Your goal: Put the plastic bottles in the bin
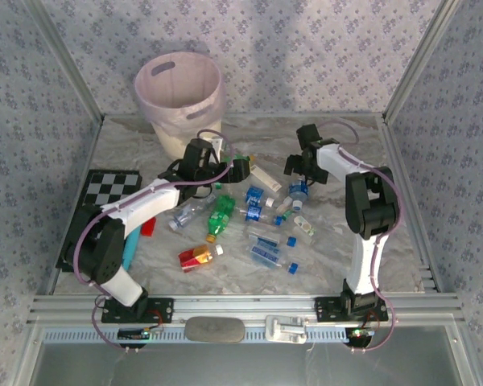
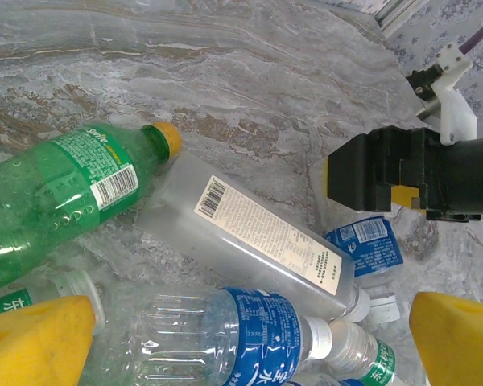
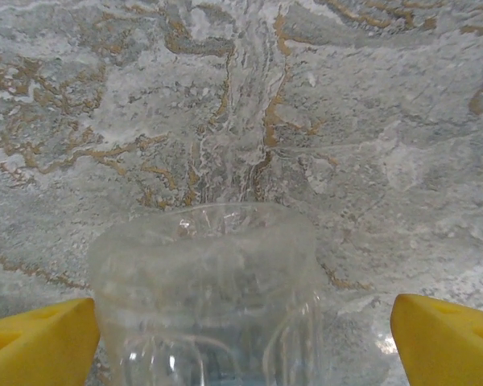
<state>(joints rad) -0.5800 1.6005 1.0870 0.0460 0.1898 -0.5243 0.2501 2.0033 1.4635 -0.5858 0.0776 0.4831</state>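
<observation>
Several plastic bottles lie scattered mid-table: a green one (image 1: 220, 215), a red-and-yellow one (image 1: 197, 256) and clear ones with blue labels (image 1: 263, 245). The pale pink bin (image 1: 179, 98) stands at the back left. My left gripper (image 1: 240, 170) (image 2: 245, 347) is open above a pile: a clear blue-labelled bottle (image 2: 225, 334) lies between its yellow fingertips (image 2: 34, 338), beyond it a clear square bottle (image 2: 253, 241) and a green bottle (image 2: 52, 201). My right gripper (image 1: 300, 174) (image 3: 245, 346) is open around a clear bottle's base (image 3: 209, 297), which sits against the left finger with a gap on the right.
A checkerboard mat (image 1: 106, 189) lies at the left edge, with a small red block (image 1: 148, 227) and a cyan stick (image 1: 130, 248) near the left arm. Patterned walls close in the back and sides. A metal rail (image 1: 241, 305) runs along the front.
</observation>
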